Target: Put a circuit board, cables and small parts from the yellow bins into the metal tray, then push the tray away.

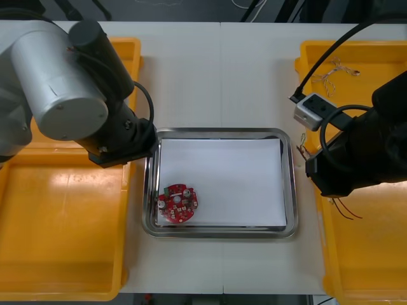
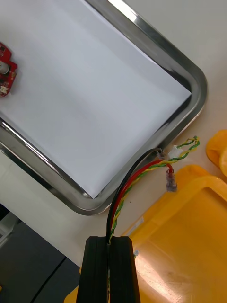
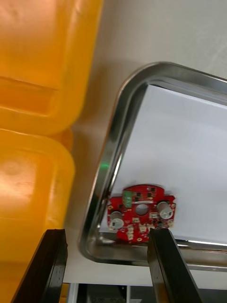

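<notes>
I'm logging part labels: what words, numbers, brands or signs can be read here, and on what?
No text can be read.
On the board: any print is too small to read.
On the tray, bins and the cables in the right end effector: no markings seen.

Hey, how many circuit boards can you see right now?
1. The red circuit board lies inside the metal tray, in its near left corner. Parts of the yellow bins are covered, so more could be hidden.
</notes>
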Controlling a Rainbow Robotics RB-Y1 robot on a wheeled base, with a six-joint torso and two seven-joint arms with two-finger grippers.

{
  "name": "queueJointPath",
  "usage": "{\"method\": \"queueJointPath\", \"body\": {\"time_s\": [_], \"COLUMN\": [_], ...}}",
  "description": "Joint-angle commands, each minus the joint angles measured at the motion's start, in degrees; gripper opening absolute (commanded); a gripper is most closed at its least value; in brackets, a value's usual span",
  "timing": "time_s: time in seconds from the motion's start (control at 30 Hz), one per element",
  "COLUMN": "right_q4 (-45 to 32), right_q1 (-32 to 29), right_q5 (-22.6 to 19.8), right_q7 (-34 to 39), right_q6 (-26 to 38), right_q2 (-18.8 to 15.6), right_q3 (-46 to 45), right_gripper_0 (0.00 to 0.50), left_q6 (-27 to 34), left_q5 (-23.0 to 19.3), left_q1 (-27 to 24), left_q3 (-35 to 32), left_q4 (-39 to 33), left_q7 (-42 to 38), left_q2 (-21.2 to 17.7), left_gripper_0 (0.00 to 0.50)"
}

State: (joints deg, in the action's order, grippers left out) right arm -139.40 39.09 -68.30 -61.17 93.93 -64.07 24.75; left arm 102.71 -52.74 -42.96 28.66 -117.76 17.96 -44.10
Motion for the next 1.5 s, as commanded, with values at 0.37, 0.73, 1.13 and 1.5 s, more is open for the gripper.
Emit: {"method": "queueJointPath", "body": {"time_s": [0.37,0.73,1.13,1.5], "right_q4": [1.50,8.88,18.20,24.79], "right_q1": [11.00,10.92,10.83,10.83], "right_q5": [12.93,17.14,22.24,25.23], "right_q7": [-13.10,-30.24,-37.35,-36.91], "right_q6": [0.03,0.91,0.20,-8.23], "right_q2": [14.06,18.99,24.61,24.79], "right_q3": [20.86,26.58,31.76,39.50], "right_gripper_0": [0.000,0.000,0.000,0.000], "left_q6": [2.06,0.21,-10.25,-15.87], "left_q5": [-1.05,4.14,4.40,4.75], "left_q1": [-2.39,-2.48,-2.65,-8.45], "left_q3": [-11.08,-18.99,-22.07,-22.07], "left_q4": [13.52,26.36,36.64,46.84], "left_q7": [26.51,42.60,59.83,70.20], "left_q2": [-9.34,-9.43,-9.43,-4.94], "left_gripper_0": [0.500,0.500,0.500,0.500]}}
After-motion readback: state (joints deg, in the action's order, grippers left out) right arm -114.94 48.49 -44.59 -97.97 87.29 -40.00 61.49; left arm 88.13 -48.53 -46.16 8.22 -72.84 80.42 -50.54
